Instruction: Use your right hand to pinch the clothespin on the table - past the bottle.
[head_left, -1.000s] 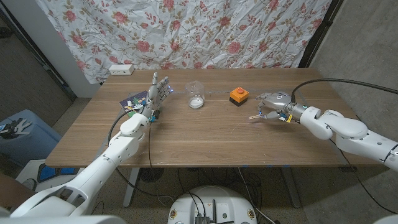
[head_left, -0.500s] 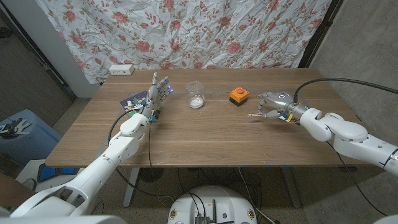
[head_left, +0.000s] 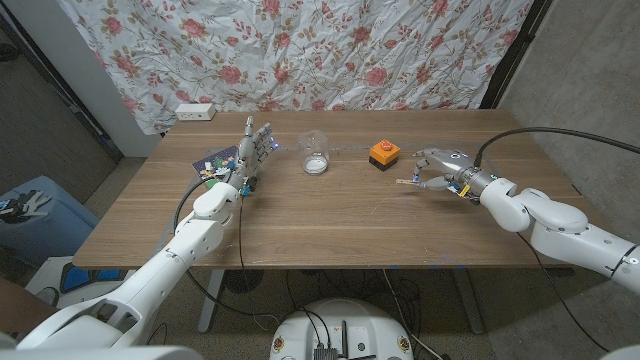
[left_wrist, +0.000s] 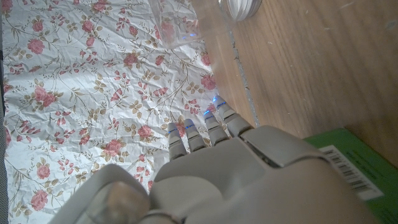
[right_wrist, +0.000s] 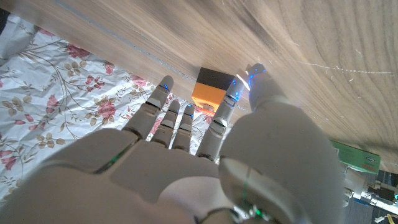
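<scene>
Orange box (head_left: 384, 153) sits just beside right hand (head_left: 436, 167).

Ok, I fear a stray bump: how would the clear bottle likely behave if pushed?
The clear bottle looks thin-walled and nearly empty, so it is probably light and easy to shove. It stands upright, so a high bump may tip it; being round, it could then roll.

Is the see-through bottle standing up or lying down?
Standing up. In the head view the bottle stands upright on the table, mouth down, something white at its bottom.
</scene>
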